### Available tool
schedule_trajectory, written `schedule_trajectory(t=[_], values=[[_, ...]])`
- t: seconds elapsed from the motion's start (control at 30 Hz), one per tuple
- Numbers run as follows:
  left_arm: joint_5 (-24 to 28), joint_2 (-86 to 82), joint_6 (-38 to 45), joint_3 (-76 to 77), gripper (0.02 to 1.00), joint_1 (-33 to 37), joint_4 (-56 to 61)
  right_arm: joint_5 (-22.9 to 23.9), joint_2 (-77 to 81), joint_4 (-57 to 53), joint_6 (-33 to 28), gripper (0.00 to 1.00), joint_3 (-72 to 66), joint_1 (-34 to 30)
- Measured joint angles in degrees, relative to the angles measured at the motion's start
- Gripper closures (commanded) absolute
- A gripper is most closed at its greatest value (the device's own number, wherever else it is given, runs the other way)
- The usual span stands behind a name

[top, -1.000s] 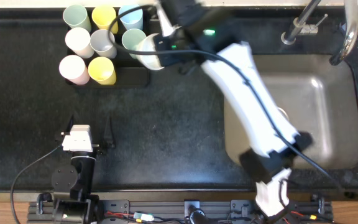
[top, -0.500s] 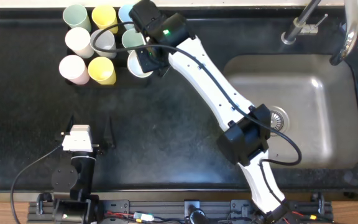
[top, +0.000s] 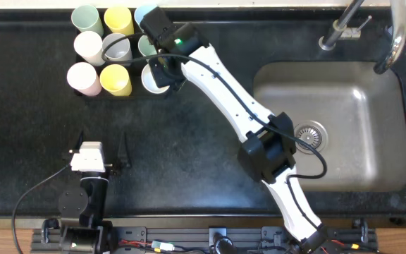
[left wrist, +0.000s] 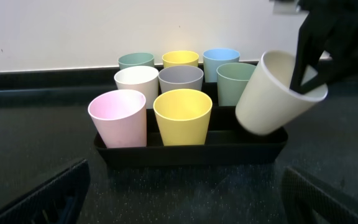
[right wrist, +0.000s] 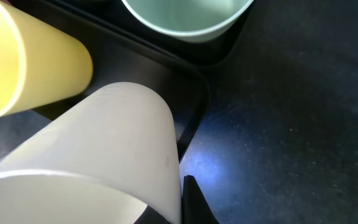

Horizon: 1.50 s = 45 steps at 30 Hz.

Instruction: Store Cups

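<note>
White cup [left wrist: 278, 93] is clamped at its rim by the right gripper [left wrist: 308, 74], one finger inside the mouth and one outside. The cup hangs tilted under the gripper, with its base lowest and its mouth turned up toward the wrist. Its base is at the one unfilled corner of the black tray [left wrist: 191, 152]; whether it touches the tray cannot be determined.

Positions relative to the right gripper:
- Front yellow cup [left wrist: 182, 115]: just beside the held cup, in the neighbouring slot.
- Pale green cup [left wrist: 234, 81]: just beyond the held cup, in the row behind.
- Pink cup [left wrist: 118, 118]: past the front yellow cup, at the far end of the same row.
- Second white cup [left wrist: 137, 84] and grey cup [left wrist: 180, 79]: in line with the pale green cup.
- Rear green cup [left wrist: 136, 60], rear yellow cup [left wrist: 180, 58] and blue cup [left wrist: 220, 56]: the farthest row.

All tray cups stand upright, mouths up.

The left gripper [top: 103, 147] has its fingers spread wide and grips nothing. It sits over the dark worktop [top: 189, 162], well apart from the tray. The sink [top: 358, 127] lies on the right arm's side, well away from both grippers.
</note>
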Motion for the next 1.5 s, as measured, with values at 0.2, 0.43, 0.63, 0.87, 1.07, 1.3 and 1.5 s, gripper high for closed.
schedule_trajectory(t=[0.2,0.43,0.63,0.87,1.07,1.3,1.5], values=[[0.0,0.0,0.0,0.0,0.018,0.0,0.0,0.0,2.8,0.6,0.3,0.956,0.0,0.7],[0.0,0.0,0.0,0.0,0.018,0.0,0.0,0.0,2.8,1.8,0.4,0.956,0.0,0.7],[0.0,0.0,0.0,0.0,0.018,0.0,0.0,1.6,2.8,2.2,1.2,0.956,0.0,0.7],[0.0,0.0,0.0,0.0,0.02,0.0,0.0,3.2,2.8,3.7,2.3,0.956,0.0,0.5],[0.0,0.0,0.0,0.0,0.018,0.0,0.0,3.7,2.8,4.7,2.7,0.952,0.0,0.2],[0.0,0.0,0.0,0.0,0.018,0.0,0.0,3.7,2.8,4.8,2.7,0.956,0.0,-0.1],[0.0,0.0,0.0,0.0,0.018,0.0,0.0,3.7,2.8,4.5,2.8,0.901,0.0,-0.1]])
